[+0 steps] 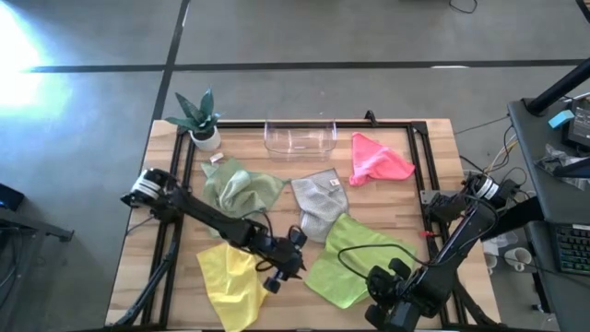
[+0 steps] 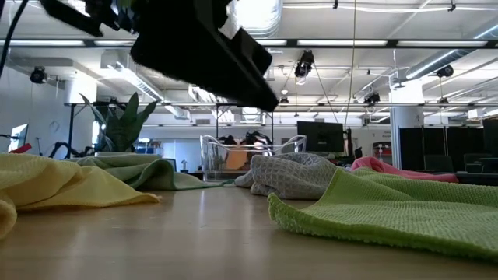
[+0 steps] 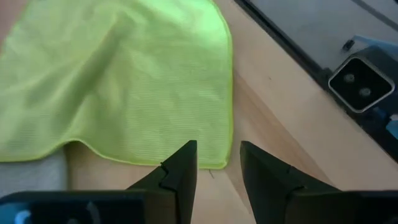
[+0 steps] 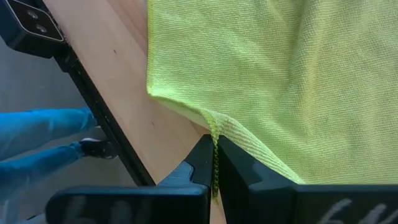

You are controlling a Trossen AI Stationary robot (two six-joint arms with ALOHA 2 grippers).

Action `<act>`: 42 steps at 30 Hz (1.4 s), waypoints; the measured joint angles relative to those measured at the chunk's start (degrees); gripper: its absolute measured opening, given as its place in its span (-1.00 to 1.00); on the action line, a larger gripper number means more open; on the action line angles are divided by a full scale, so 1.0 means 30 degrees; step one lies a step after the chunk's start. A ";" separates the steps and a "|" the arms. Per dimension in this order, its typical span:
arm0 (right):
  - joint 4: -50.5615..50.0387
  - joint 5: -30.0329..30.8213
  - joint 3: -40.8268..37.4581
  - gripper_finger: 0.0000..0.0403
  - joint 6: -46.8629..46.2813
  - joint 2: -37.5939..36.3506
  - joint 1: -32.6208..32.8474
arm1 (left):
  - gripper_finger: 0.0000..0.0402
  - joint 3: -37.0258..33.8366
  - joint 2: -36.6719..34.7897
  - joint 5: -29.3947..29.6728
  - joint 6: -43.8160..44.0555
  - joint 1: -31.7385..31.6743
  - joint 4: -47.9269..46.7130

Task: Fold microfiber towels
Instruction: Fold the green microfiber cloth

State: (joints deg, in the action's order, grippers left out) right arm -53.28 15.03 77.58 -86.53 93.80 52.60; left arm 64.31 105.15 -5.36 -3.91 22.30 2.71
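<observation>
The lime green towel (image 1: 355, 258) lies rumpled on the near right of the wooden table (image 1: 433, 166). My right gripper (image 4: 214, 155) is shut on its near edge. My left gripper (image 3: 217, 171) hangs open above the table between the yellow towel (image 1: 230, 277) and the lime one. A corner of the lime towel (image 3: 219, 163) lies just ahead of its fingertips, untouched. The sage green towel (image 1: 241, 187), the grey towel (image 1: 318, 207) and the pink towel (image 1: 376, 159) lie loose farther back. My right gripper pinches the lime green towel's near edge (image 4: 214, 127) between its two fingers, a short way from a corner (image 4: 150, 93). The fingers slant down at it from the table's near side. The cloth rises in a small ridge at the pinch, and the rest lies on the table.
A clear plastic tray (image 1: 300, 136) and a potted plant (image 1: 201, 118) stand at the far edge. A black frame (image 1: 419, 157) runs around the table. A small camera block (image 3: 360, 84) sits at the near edge. Bare wood shows between the yellow and lime towels.
</observation>
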 joint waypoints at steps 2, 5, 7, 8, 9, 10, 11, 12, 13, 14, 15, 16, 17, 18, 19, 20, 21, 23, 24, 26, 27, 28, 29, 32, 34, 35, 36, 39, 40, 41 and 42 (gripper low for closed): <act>0.0014 0.0005 0.0000 -0.96 0.0061 0.0007 0.0000 | -0.47 0.0250 0.0477 0.0005 -0.0005 0.0107 0.0016; 0.0007 0.0005 0.0000 -0.96 0.0055 0.0007 0.0000 | -0.47 0.0460 0.1040 0.0005 0.0002 0.0226 0.0005; 0.0000 0.0005 0.0000 -0.96 0.0055 0.0007 0.0000 | -0.47 0.0588 0.1426 0.0005 -0.0005 0.0268 0.0357; 0.0000 0.0005 0.0000 -0.96 0.0055 0.0007 0.0000 | -0.47 0.0591 0.1556 0.0005 -0.0009 0.0286 0.0582; -0.0007 0.0005 0.0000 -0.96 0.0058 0.0007 0.0000 | -0.47 0.0591 0.1695 0.0005 -0.0023 0.0306 0.0862; 0.0000 0.0005 0.0000 -0.96 0.0055 0.0007 0.0000 | -0.47 0.0593 0.1864 0.0005 -0.0101 0.0313 0.1336; 0.0000 0.0005 0.0000 -0.96 0.0056 0.0007 0.0000 | -0.47 0.0598 0.2013 0.0005 -0.0358 0.0327 0.1733; 0.0000 0.0005 0.0000 -0.96 0.0055 0.0007 0.0000 | -0.47 0.0597 0.2099 0.0004 -0.0592 0.0356 0.1925; 0.0000 0.0005 0.0000 -0.96 0.0055 0.0007 0.0000 | -0.47 0.0591 0.2167 -0.0024 -0.0828 0.0394 0.2117; 0.0000 0.0005 0.0000 -0.96 0.0048 0.0007 0.0000 | -0.47 0.0624 0.2310 -0.0141 -0.0878 0.0407 0.2428; 0.0000 0.0005 0.0000 -0.96 0.0052 0.0007 0.0000 | -0.47 0.0729 0.2398 -0.0284 -0.0892 0.0408 0.2493; 0.0004 0.0005 0.0000 -0.96 0.0055 0.0007 0.0000 | -0.47 0.0744 0.2420 -0.0428 -0.0896 0.0420 0.2511; -0.0010 0.0005 -0.0003 -0.96 0.0042 0.0007 0.0000 | -0.47 0.0729 0.2422 -0.0526 -0.0901 0.0423 0.2419; -0.0003 0.0005 -0.0007 -0.96 0.0035 0.0007 0.0000 | -0.47 0.0707 0.2422 -0.0542 -0.0933 0.0423 0.2440; 0.0013 0.0005 -0.0007 -0.96 0.0040 0.0007 0.0000 | -0.47 0.0674 0.2422 -0.0542 -0.1034 0.0423 0.2443; 0.0000 0.0005 -0.0007 -0.96 0.0039 0.0007 0.0000 | -0.47 0.0656 0.2422 -0.0542 -0.1250 0.0421 0.2343; 0.0007 0.0005 -0.0007 -0.96 0.0033 0.0007 0.0000 | -0.47 0.0640 0.2422 -0.0542 -0.1578 0.0394 0.2256; 0.0000 0.0005 -0.0007 -0.96 0.0040 0.0007 0.0000 | -0.47 0.0620 0.2430 -0.0542 -0.2374 0.0386 0.2241; 0.0003 0.0005 -0.0007 -0.96 0.0040 0.0007 -0.0005 | -0.47 0.0620 0.2430 -0.0542 -0.2630 0.0386 0.2263; 0.0003 0.0005 -0.0007 -0.96 0.0012 0.0007 -0.0007 | -0.47 0.0620 0.2430 -0.0542 -0.2995 0.0386 0.2120; 0.0007 0.0005 -0.0007 -0.96 0.0000 0.0007 -0.0007 | -0.47 0.0620 0.2430 -0.0534 -0.3095 0.0360 0.1921; 0.0007 0.0005 -0.0007 -0.96 -0.0004 0.0007 -0.0015 | -0.47 0.0620 0.2540 -0.0532 -0.3182 0.0328 0.1807; 0.0005 0.0005 -0.0007 -0.96 0.0002 0.0007 -0.0013 | -0.47 0.0627 0.2791 -0.0527 -0.3203 0.0288 0.2014; 0.0000 0.0012 -0.0007 -0.96 0.0004 0.0007 -0.0044 | -0.47 0.0691 0.3337 -0.0563 -0.3184 0.0277 0.1789; 0.0064 0.0013 -0.0007 -0.96 0.0004 0.0007 -0.0044 | -0.47 0.0976 0.3862 -0.0549 -0.3181 0.0323 0.2104; 0.0068 0.0010 -0.0015 -0.96 -0.0007 0.0015 -0.0044 | -0.47 0.0969 0.3987 -0.0556 -0.3174 0.0371 0.1829; 0.0074 0.0014 -0.0015 -0.96 -0.0027 0.0015 -0.0044 | -0.47 0.1075 0.4185 -0.0542 -0.3174 0.0411 0.1802; 0.0152 0.0013 -0.0022 -0.96 -0.0033 0.0015 -0.0044 | -0.47 0.1380 0.4539 -0.0384 -0.3172 0.0459 0.2044; 0.0232 0.0020 -0.0016 -0.96 -0.0006 0.0015 -0.0044 | -0.47 0.1452 0.4664 -0.0377 -0.3164 0.0459 0.2043; 0.0321 0.0020 -0.0015 -0.96 0.0036 0.0015 -0.0044 | -0.47 0.1515 0.4793 -0.0385 -0.3156 0.0459 0.2223; 0.0321 0.0013 -0.0015 -0.96 0.0040 0.0015 -0.0044 | -0.47 0.1535 0.4812 -0.0396 -0.3157 0.0459 0.2263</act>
State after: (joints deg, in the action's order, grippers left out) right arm -52.31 15.07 77.54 -86.41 93.84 52.47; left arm 68.92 119.59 -6.55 -13.38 23.68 9.50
